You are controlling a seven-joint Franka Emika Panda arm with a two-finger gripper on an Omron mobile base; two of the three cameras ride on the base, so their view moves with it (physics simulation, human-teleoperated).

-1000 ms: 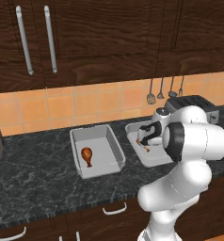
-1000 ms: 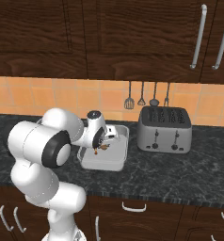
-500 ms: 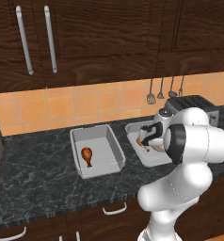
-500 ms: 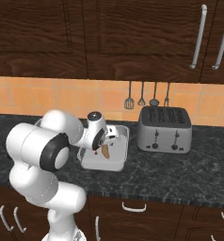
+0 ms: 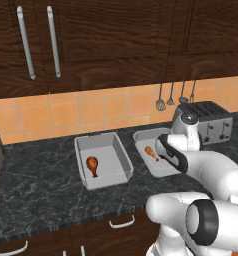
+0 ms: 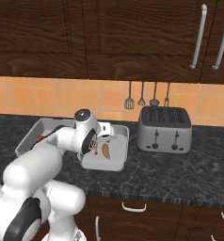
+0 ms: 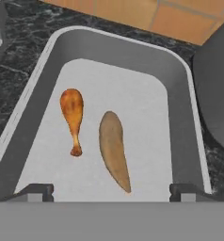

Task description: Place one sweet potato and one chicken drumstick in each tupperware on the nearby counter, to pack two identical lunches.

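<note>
A: On the dark counter, what had changed?

B: The end effector, clamped a second earlier, stood apart and empty over the right tupperware. A sweet potato lay beside its chicken drumstick; that lunch looked packed.

A: And the other views?

B: The left base view showed the left tupperware holding one drumstick, no potato.

The counter at lower left is dark marbled stone, faintly glossy. Both tupperware tubs look like matt pale plastic. The toaster is brushed silvery metal. Cabinets along the top are dark grained wood with satin metal handles. The drumstick is glossy brown, the sweet potato dull.
</note>
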